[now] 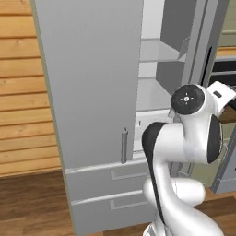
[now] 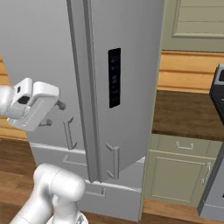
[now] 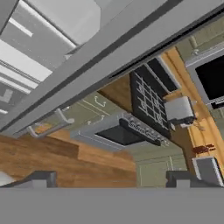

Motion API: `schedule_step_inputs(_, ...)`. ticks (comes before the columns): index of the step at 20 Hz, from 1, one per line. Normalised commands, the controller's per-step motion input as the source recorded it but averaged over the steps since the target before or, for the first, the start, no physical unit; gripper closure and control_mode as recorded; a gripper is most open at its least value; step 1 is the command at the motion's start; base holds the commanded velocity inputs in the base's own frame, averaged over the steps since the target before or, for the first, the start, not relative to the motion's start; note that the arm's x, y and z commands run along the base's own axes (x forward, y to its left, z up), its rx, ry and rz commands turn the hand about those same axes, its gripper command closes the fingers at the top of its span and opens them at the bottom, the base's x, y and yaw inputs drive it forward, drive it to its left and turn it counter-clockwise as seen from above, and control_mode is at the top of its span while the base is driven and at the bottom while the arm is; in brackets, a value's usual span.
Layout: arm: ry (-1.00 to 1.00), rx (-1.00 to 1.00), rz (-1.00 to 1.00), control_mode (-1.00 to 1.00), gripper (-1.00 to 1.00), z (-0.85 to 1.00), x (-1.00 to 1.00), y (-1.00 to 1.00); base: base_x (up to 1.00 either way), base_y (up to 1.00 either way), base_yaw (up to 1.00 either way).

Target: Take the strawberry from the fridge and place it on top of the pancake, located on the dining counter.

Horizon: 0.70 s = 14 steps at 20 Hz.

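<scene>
The fridge (image 1: 92, 92) stands in front of me, tall and light grey, with its left door shut and its right door (image 2: 127, 87) swung open. Pale shelves (image 1: 152, 92) show inside the gap. The strawberry is out of view, and so are the pancake and the dining counter. My gripper (image 2: 52, 114) hangs open and empty in front of the lower fridge, left of the open door's edge. In the hand view its fingertips (image 3: 41, 178) stand far apart with nothing between them, and the door edge (image 3: 109, 57) crosses overhead.
Two fridge drawers (image 1: 110, 177) sit below the doors. A wall counter (image 2: 183, 113) with green-grey cabinets (image 2: 179, 170) stands right of the fridge, next to a stove (image 3: 148, 100) and a toaster (image 3: 179, 109). A wood-plank wall (image 1: 23, 92) is on the left.
</scene>
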Motion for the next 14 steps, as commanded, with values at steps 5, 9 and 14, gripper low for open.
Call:
schedule_step_inputs(5, 0.60, -0.39, -0.12, -1.00, -1.00, 0.33, 0.32, 0.79, 0.00, 0.00, 0.00)
schedule_step_inputs(9, 0.50, -0.41, -0.01, -1.00, -1.00, 0.04, 0.72, 0.68, 0.00, 0.00, 0.00)
schedule_step_inputs(14, 0.09, -0.08, 0.02, -1.00, -1.00, -0.25, 0.79, -0.16, 0.00, 0.00, 0.00)
